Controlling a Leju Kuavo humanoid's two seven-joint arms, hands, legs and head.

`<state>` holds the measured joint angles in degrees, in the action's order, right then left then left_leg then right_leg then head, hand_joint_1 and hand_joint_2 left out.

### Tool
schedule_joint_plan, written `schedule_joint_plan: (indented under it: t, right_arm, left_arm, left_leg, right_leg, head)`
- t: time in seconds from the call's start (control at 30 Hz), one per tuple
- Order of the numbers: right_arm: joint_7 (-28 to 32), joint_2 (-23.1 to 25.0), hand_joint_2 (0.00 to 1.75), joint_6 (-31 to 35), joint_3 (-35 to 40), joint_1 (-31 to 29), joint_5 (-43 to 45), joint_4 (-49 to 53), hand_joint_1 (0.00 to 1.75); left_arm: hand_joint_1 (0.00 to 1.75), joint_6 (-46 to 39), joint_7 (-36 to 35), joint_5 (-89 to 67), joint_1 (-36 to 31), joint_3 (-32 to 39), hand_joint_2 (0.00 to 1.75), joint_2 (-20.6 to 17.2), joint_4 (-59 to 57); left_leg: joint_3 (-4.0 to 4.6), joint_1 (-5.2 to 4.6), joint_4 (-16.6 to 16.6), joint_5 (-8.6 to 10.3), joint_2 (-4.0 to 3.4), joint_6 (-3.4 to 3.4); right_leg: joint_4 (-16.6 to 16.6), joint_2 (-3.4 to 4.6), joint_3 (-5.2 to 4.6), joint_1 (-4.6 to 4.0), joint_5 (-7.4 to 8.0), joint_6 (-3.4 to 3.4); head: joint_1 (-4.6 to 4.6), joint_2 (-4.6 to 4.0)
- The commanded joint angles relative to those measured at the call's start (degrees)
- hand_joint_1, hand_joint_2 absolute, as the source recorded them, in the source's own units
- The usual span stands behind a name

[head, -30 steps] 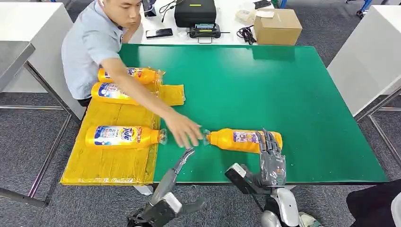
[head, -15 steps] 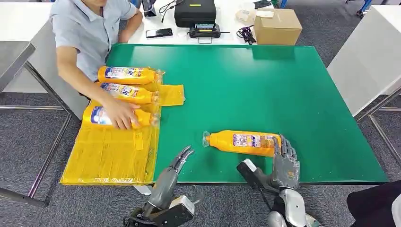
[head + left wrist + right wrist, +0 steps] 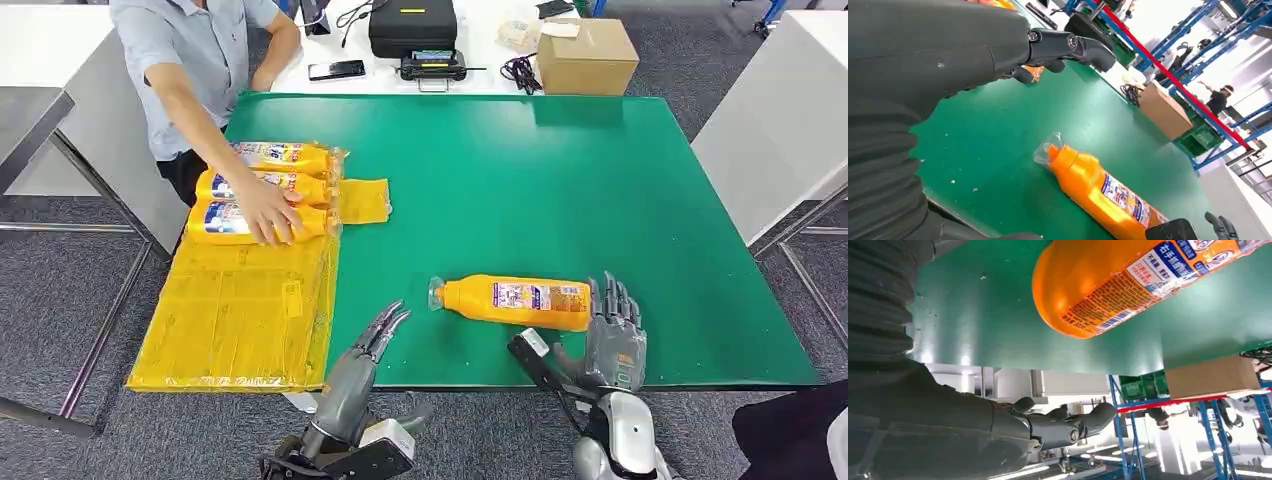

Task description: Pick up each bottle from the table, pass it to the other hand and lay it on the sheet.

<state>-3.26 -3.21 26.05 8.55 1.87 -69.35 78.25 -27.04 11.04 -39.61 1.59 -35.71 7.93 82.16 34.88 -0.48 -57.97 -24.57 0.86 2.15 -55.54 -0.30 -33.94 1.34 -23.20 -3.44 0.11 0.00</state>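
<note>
Orange bottle [image 3: 515, 301] lying on green worktop [image 3: 600, 180], cap toward yellow sheet [image 3: 240, 310]; contents not discernible. Three bottles [image 3: 262, 190] on sheet, person's hand [image 3: 268, 212] on them. Right hand [image 3: 612, 335] just beside bottle base, fingers spread, holding nothing. Left hand [image 3: 375, 340] apart, fingers extended, empty. Left wrist view: blue racking [image 3: 1168, 45], cardboard box [image 3: 1163, 107].

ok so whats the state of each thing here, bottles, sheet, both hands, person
bottle on the table: lying on its side on the green mat, cap towards the sheet, not held
three bottles on the sheet: lying side by side at its far end
yellow sheet: spread flat, near part bare
right hand: empty, fingers apart, by the bottle's base
left hand: empty, fingers extended
person's hand: resting on the sheet's bottles
</note>
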Motion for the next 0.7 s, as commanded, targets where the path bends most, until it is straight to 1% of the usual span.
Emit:
schedule_joint_plan:
  t: [0.03,0.2,0.23,0.33,0.37,0.43,0.47,0.53,0.7]
  right_arm:
    - [-0.9,-0.4,1.75,-5.2,1.0,-4.8,2.9,-4.8,0.0]
    - [0.3,-0.6,1.75,-7.7,2.2,-7.1,5.6,-6.0,0.0]
    - [0.2,-0.4,1.75,-8.7,2.2,-7.4,6.8,-6.8,0.0]
    - [-0.3,-1.0,1.75,-10.7,2.1,-9.7,8.8,-10.4,0.0]
    - [0.3,-0.9,1.75,-10.8,1.9,-10.5,9.7,-11.6,0.0]
    - [0.3,-1.1,1.75,-10.8,1.8,-10.9,9.7,-11.8,0.0]
    - [0.3,-1.1,1.75,-10.8,1.8,-10.9,9.7,-11.8,0.0]
    - [0.3,-1.1,1.75,-10.8,1.8,-10.9,9.7,-11.8,0.0]
    - [0.4,-0.9,1.75,-10.8,1.9,-10.9,9.8,-11.9,0.0]
  left_arm:
    - [0.0,1.9,-1.0,-0.3,-2.4,0.3,1.75,-0.3,-2.1]
    - [0.0,2.6,-1.4,-0.8,-3.3,0.1,1.75,-0.3,-2.8]
    - [0.0,2.9,-1.7,-0.9,-3.0,0.4,1.75,0.2,-2.8]
    - [0.0,4.2,-2.3,-1.6,-3.4,-0.5,1.75,0.4,-3.1]
    - [0.0,4.5,-2.5,-1.7,-3.7,-0.6,1.75,0.3,-3.4]
    - [0.0,4.6,-2.5,-1.7,-3.9,-0.5,1.75,0.2,-3.4]
    - [0.0,4.6,-2.5,-1.7,-3.9,-0.5,1.75,0.2,-3.4]
    - [0.0,4.6,-2.5,-1.7,-3.9,-0.5,1.75,0.2,-3.4]
    - [0.0,4.6,-2.5,-1.7,-3.9,-0.5,1.75,0.2,-3.5]
  left_leg:
    - [-0.14,0.04,0.0,-0.05,-0.14,-0.09]
    - [-0.17,0.05,0.0,-0.05,-0.18,-0.11]
    - [-0.13,0.04,0.0,-0.03,-0.12,-0.08]
    - [-0.17,0.05,0.0,-0.04,-0.11,-0.09]
    - [-0.28,0.1,0.0,-0.11,-0.19,-0.14]
    - [-0.18,0.05,0.0,-0.04,-0.13,-0.09]
    - [-0.29,0.1,0.0,-0.1,-0.2,-0.14]
    - [-0.16,0.05,0.0,-0.03,-0.09,-0.08]
    - [-0.21,0.06,0.0,-0.06,-0.09,-0.1]
  right_leg:
    - [0.0,0.11,0.11,-0.05,0.0,0.12]
    - [0.0,0.14,0.14,-0.06,0.0,0.14]
    - [0.0,0.1,0.11,-0.05,0.01,0.1]
    - [0.1,0.08,0.16,-0.06,0.0,0.1]
    - [0.1,0.15,0.26,-0.12,-0.03,0.16]
    - [0.1,0.1,0.16,-0.06,0.01,0.1]
    - [0.1,0.15,0.27,-0.11,-0.03,0.16]
    - [0.1,0.06,0.16,-0.06,0.0,0.1]
    - [0.1,0.06,0.2,-0.07,-0.03,0.12]
  head:
    - [0.0,0.0]
    - [0.0,0.0]
    - [0.0,0.0]
    - [0.0,0.0]
    - [0.0,0.0]
    - [0.0,0.0]
    - [0.0,0.0]
    - [0.0,0.0]
    - [0.0,0.0]
